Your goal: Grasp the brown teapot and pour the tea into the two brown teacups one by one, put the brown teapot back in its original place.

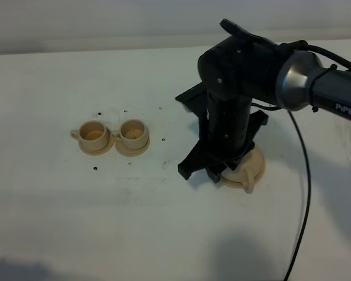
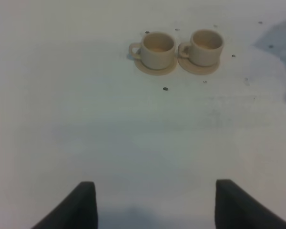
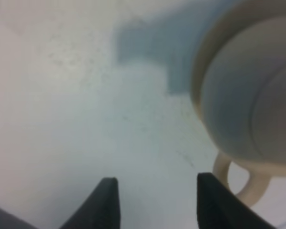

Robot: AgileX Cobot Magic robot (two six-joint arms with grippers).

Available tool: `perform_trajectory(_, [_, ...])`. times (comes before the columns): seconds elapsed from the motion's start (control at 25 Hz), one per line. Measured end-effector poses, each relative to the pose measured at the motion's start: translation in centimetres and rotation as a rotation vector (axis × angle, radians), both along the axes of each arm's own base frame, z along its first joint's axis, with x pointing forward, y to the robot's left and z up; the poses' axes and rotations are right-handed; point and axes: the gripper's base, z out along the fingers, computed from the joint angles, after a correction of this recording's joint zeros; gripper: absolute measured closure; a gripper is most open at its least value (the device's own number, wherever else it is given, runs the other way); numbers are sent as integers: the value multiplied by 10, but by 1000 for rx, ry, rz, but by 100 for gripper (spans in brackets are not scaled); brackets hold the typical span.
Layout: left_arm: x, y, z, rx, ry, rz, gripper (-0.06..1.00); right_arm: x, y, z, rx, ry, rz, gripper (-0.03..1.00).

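- The white table (image 1: 58, 222) fills almost the whole high view. Its far edge is seen along the top, and wide bare room is left at the near side and at the left side. Some small dark specks are scattered around the cups.
- The right arm (image 1: 245, 70) is bent down over the right half of the table, and most of the teapot is covered by it in the high view. A black cable (image 1: 301, 193) runs from it toward the near edge.
- The right tool (image 3: 156, 181) is held low above the table with its jaws parted. Only bare table is seen between the two fingers (image 3: 107, 205), so nothing is grasped. One finger is just beside the teapot's loop handle (image 3: 245, 183); whether it touches cannot be told, because the picture is blurred.
- The left tool (image 2: 156, 183) is released too: its jaws are wide apart and nothing is between them. It is well apart from the cups, with free table in between.
- The brown teapot (image 3: 243, 95) is standing on its wide saucer (image 1: 258, 167), right of the middle of the table, with the handle turned toward the near edge.
- The two brown teacups are placed side by side, left of the middle and well apart from the teapot: the left cup (image 1: 93, 134) and the right cup (image 1: 133, 132), each on a small saucer (image 1: 96, 150), handles to the left. The two saucers are touching or nearly so.
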Motion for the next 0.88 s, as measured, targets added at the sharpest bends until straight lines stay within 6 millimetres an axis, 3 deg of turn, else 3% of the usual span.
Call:
perform_trajectory(0.4, [0, 0, 0, 0, 0, 0, 43, 20, -40, -11, -48, 31, -156, 61])
perform_trajectory(0.6, [0, 0, 0, 0, 0, 0, 43, 21, -43, -12, -55, 29, -162, 61])
perform_trajectory(0.88, [0, 0, 0, 0, 0, 0, 43, 24, -41, -31, -89, 65, -154, 61])
